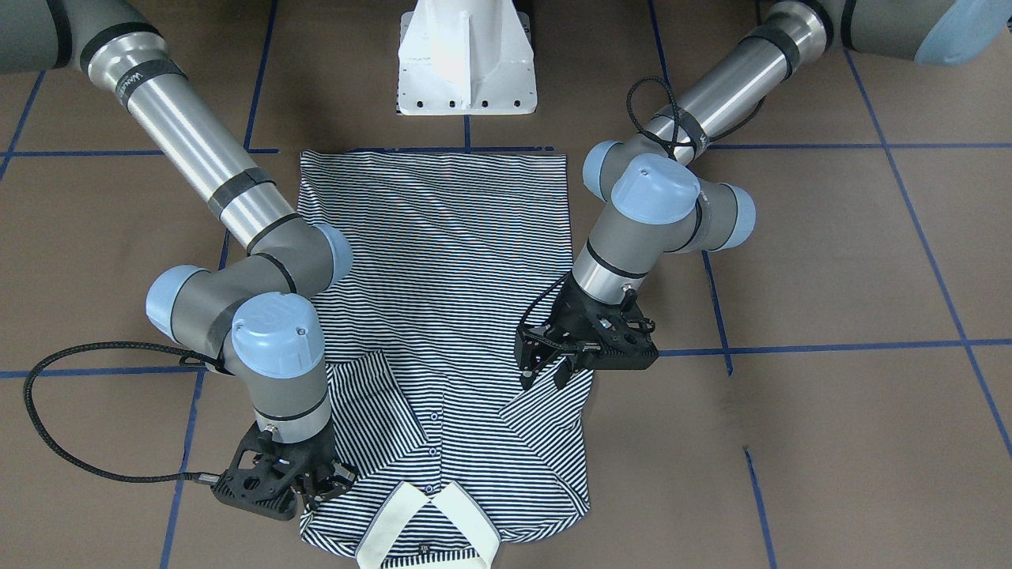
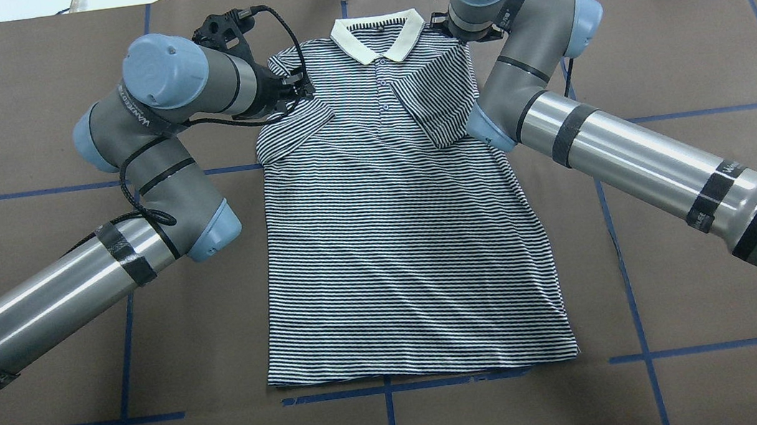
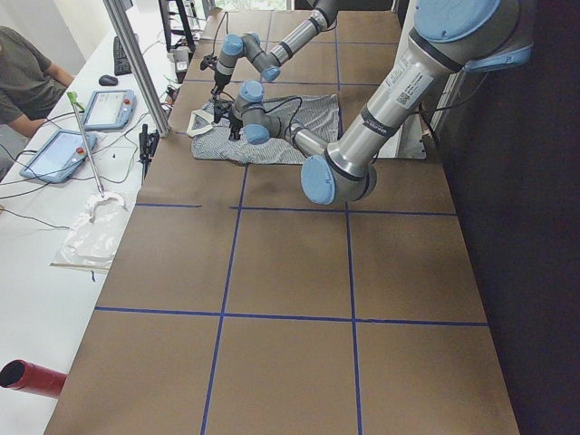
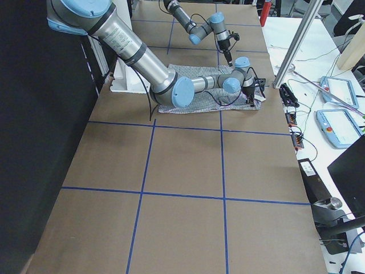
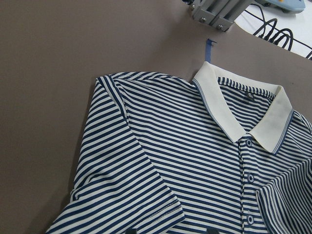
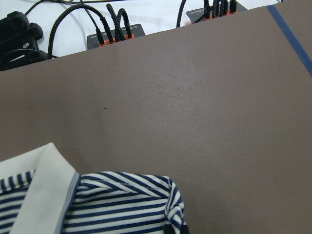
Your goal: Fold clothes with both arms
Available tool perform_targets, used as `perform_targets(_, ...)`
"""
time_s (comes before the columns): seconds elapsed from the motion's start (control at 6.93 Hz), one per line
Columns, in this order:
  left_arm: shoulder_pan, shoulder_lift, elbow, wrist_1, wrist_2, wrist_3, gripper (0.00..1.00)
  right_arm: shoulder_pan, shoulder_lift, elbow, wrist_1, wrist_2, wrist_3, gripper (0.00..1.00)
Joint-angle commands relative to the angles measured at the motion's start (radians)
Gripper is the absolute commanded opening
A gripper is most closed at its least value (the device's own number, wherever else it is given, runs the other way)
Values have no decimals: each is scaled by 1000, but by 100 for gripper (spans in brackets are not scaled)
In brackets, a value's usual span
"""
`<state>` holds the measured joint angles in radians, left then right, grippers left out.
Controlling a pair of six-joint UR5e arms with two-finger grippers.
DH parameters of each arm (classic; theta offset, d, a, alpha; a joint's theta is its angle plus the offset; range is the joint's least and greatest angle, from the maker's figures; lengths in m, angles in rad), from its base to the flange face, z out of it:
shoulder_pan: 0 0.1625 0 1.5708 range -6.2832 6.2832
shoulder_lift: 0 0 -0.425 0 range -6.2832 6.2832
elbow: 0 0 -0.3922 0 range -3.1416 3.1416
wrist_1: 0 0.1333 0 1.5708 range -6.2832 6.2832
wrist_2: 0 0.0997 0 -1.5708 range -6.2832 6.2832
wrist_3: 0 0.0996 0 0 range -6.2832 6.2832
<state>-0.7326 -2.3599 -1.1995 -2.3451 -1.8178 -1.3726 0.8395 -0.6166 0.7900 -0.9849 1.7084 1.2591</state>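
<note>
While the shirt (image 1: 443,261) lies flat, left gripper (image 1: 545,378) sits over its sleeve (image 1: 547,420).

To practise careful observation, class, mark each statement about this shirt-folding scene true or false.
1. The shirt lies front up, with its buttons showing. True.
2. The collar is at the end nearest the robot's base. False: the hem is nearest the base, and the collar is at the far end.
3. The right sleeve is folded in over the chest. True.
4. The left gripper is shut. False: it is open, over the shirt's other sleeve.
</note>
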Motion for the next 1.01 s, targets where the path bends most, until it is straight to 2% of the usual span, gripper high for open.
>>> perform_targets(0.0, 1, 1, 0, 0, 2, -6, 57, 12, -18, 2, 3, 13, -21, 0)
perform_targets(0.58, 2, -1, 0, 3, 2, -6, 58, 26, -57, 3, 51, 28, -49, 0)
perform_targets(0.72, 2, -1, 0, 3, 2, -6, 58, 27, -57, 3, 51, 27, -49, 99)
perform_targets(0.87, 2, 1, 0, 4, 3, -6, 58, 38, -58, 3, 51, 36, -53, 100)
